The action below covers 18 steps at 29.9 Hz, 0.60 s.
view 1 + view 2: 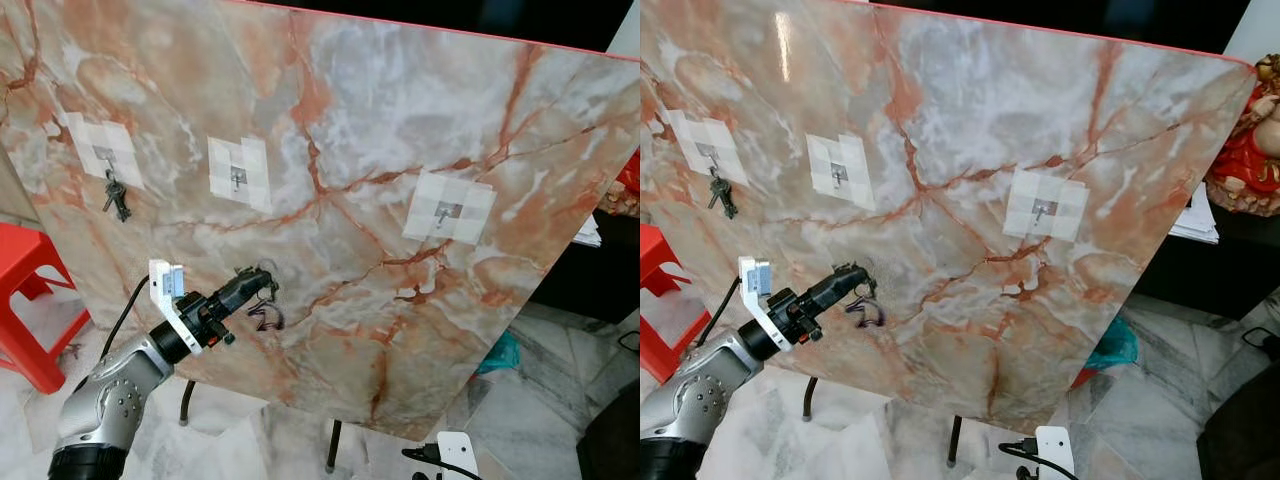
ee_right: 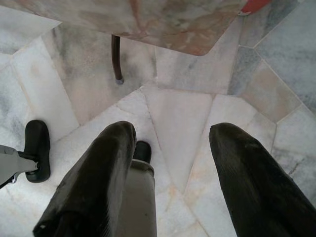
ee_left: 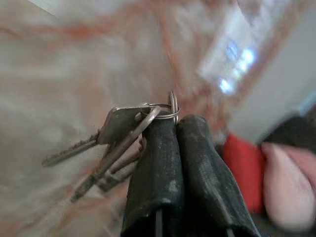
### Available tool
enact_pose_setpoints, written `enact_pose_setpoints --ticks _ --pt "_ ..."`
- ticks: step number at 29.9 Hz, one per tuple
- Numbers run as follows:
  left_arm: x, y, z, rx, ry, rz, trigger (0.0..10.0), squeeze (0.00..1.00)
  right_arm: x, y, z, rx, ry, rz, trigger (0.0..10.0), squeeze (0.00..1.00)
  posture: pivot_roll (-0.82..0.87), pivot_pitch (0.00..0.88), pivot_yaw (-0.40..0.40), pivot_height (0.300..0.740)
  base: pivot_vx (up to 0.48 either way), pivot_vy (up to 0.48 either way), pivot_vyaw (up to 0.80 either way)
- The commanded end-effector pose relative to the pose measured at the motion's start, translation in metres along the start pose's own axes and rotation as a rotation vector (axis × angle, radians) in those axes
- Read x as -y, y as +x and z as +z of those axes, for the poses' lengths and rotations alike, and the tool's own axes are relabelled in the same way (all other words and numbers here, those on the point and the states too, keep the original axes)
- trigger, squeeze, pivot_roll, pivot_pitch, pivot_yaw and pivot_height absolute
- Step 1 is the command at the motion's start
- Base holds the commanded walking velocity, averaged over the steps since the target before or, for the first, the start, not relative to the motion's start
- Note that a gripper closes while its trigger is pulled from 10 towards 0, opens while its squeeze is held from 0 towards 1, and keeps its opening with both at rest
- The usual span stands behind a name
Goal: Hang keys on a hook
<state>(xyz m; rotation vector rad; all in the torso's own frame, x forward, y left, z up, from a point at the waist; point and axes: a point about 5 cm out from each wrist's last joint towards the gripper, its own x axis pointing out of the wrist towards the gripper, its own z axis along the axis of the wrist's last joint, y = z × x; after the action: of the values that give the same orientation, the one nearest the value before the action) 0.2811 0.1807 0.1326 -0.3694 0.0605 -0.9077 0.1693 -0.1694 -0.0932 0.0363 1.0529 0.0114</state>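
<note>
1. My left gripper (image 1: 262, 283) is raised in front of a tilted marble board (image 1: 400, 130). Its two black fingers (image 3: 163, 163) are pressed flat together, pinching the ring of a bunch of keys (image 3: 113, 143).
2. The keys (image 1: 266, 314) dangle just under my fingertips, close against the board's face at about seven o'clock from its middle. In the left wrist view several silver blades fan out from the ring beside my fingers.
3. Three small metal hooks sit on the board, each on a pale taped square. The middle hook (image 1: 238, 177) is at about twelve o'clock from my left gripper, well apart from it.
4. The left hook (image 1: 104, 154) lies at ten o'clock from my gripper and already carries another dark set of keys (image 1: 117, 196) hanging from it.
5. The right hook (image 1: 447, 210) sits at about two o'clock from my gripper, far across the board.
6. My right gripper (image 2: 170, 163) hangs low and points at the tiled marble floor (image 2: 182, 113). Its fingers are spread wide apart with nothing between them.
7. A red plastic stool (image 1: 25, 300) stands at nine o'clock from my left gripper, beside the board's edge.
</note>
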Motion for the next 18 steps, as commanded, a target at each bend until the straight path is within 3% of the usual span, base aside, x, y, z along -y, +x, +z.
enact_pose_setpoints --ticks 1,3,6,7,11,18 --pt "0.015 0.015 -0.003 -0.038 0.035 -0.082 10.0 0.00 0.004 0.000 0.003 0.006 -0.011 -0.007 10.0 0.00 0.13 0.000 -0.126 0.740 0.000 0.000 0.00" --pt "0.023 0.024 -0.003 -0.021 0.028 -0.119 10.0 0.00 0.004 0.000 0.003 0.007 -0.010 -0.008 10.0 0.00 0.13 0.000 -0.124 0.740 0.000 0.000 0.00" --pt "0.023 0.035 -0.001 -0.015 0.075 -0.058 10.0 0.00 0.004 0.000 0.003 0.010 -0.003 -0.011 10.0 0.00 0.12 0.000 -0.115 0.740 0.000 0.000 0.00" --pt "0.022 0.038 0.001 -0.023 0.130 0.006 10.0 0.00 0.004 0.000 0.003 0.011 0.002 -0.014 10.0 0.00 0.11 0.000 -0.111 0.740 0.000 0.000 0.00" --pt "0.030 0.029 0.003 -0.064 0.192 0.023 10.0 0.00 0.003 0.000 0.003 0.010 0.004 -0.014 10.0 0.00 0.12 0.000 -0.107 0.740 0.000 0.000 0.00" --pt "0.043 0.008 -0.006 -0.135 0.176 -0.015 10.0 0.00 0.003 0.000 0.004 0.012 -0.002 -0.011 10.0 0.00 0.15 0.000 -0.109 0.740 0.000 0.000 0.00"
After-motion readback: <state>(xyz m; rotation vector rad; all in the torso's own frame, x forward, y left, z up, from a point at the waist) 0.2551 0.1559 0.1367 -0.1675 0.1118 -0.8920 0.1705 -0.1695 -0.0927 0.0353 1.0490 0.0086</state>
